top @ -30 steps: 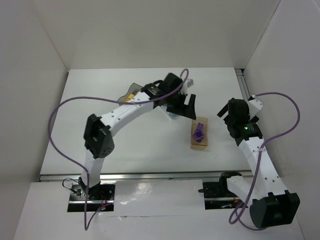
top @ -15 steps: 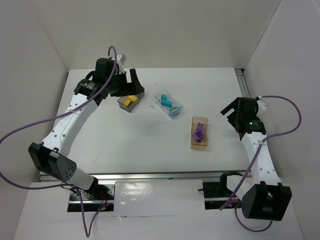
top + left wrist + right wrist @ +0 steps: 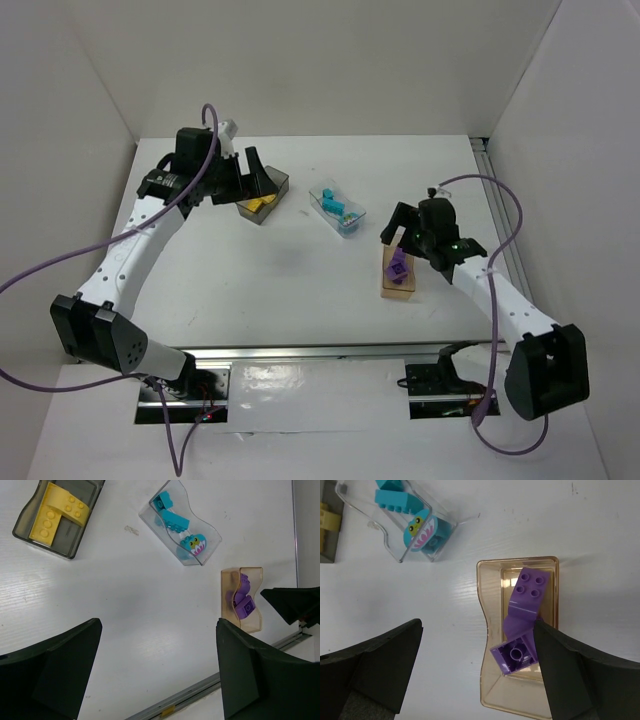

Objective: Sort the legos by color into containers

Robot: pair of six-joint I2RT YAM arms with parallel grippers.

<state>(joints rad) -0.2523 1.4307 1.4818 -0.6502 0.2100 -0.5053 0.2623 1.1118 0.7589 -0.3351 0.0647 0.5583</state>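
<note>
With the left gripper (image 3: pixel 248 180) and right gripper (image 3: pixel 400 228) both wide open and empty, the purple legos (image 3: pixel 522 622) sit in the tan bin (image 3: pixel 512 697), yellow legos (image 3: pixel 57 515) in the grey bin (image 3: pixel 72 536), teal legos (image 3: pixel 175 520) in the clear bin (image 3: pixel 206 532), and they look light, hard and smooth, best pinched on flat sides.

Table (image 3: pixel 290 290): white, plain. Walls (image 3: pixel 320 70): off-white. Near-edge rail (image 3: pixel 330 350): silver-grey.
Smoky grey bin (image 3: pixel 71 536): yellow bricks (image 3: pixel 59 516).
Clear bin (image 3: pixel 207 547): cyan bricks (image 3: pixel 172 520); one round piece (image 3: pixel 422 527) cyan with yellow eyes, pink mouth, white teeth.
Tan-orange bin (image 3: pixel 492 580): purple bricks (image 3: pixel 525 605).
Left arm (image 3: pixel 140 235), right arm (image 3: pixel 500 300): white links, black joints. Cables (image 3: pixel 174 440): purple.
</note>
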